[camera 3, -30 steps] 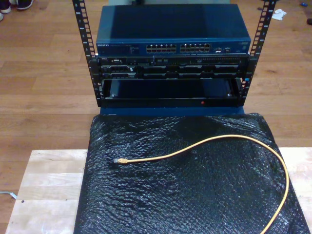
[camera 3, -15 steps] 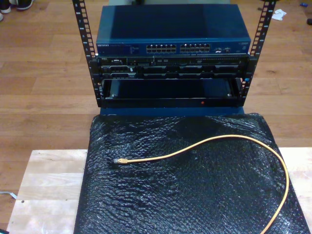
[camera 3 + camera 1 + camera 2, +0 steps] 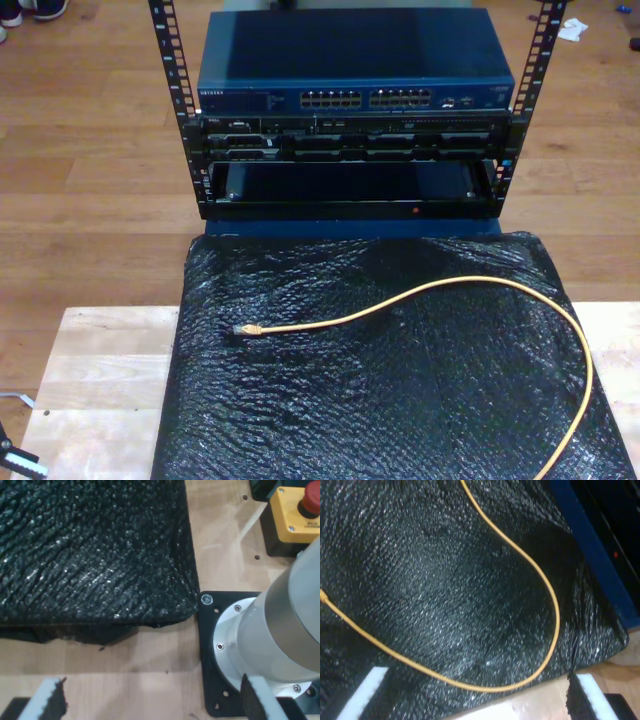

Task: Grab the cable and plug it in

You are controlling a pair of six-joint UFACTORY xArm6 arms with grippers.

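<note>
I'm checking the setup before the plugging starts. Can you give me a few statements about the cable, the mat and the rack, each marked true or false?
1. The long thin yellow-orange network cable lies loose on the black bubble-textured mat, held by no gripper. True.
2. The cable's small clear plug is already seated in the blue network switch. False: the plug rests on the mat, toward the exterior view's left, apart from the rack.
3. The switch sits at the top of the black equipment rack. True.
4. My second gripper is shut on the cable. False: its jaws are open, and the cable passes between them untouched.
5. A yellow box with a red button stands on the mat. False: it stands on the wooden table.
</note>
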